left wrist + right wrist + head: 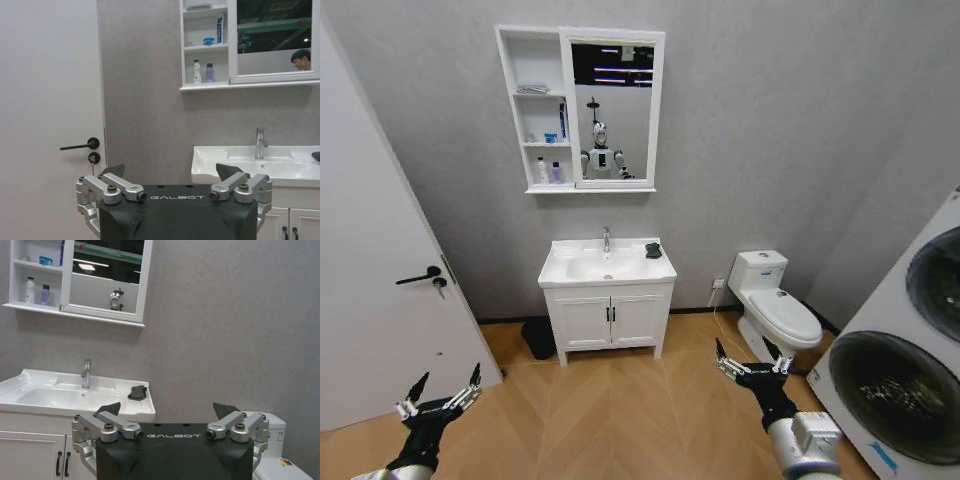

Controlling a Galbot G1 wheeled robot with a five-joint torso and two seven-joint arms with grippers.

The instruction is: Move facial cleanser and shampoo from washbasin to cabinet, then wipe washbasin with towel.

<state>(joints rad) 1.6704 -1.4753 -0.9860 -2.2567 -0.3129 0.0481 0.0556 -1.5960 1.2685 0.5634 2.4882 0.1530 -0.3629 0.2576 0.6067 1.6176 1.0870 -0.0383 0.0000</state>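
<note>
The white washbasin (560, 272) with its chrome tap stands against the far wall, well ahead of me. A small black towel (653, 250) (137, 392) lies on its back right corner. Above hangs the cabinet (503, 100) with open shelves and a mirror. On its lowest shelf stand a white bottle (541, 170) (197, 72) and a purple bottle (557, 172) (209, 73); which is the facial cleanser and which the shampoo I cannot tell. My left gripper (448, 385) (170, 172) and right gripper (750, 358) (167, 410) point forward, well above the floor, both open and holding nothing.
A white door (380, 300) with a black handle stands at the left. A toilet (780, 310) sits right of the two-door vanity (610, 320), and stacked washing machines (910, 390) fill the right edge. A dark object (538, 338) lies on the floor beside the vanity. Open wood floor lies ahead.
</note>
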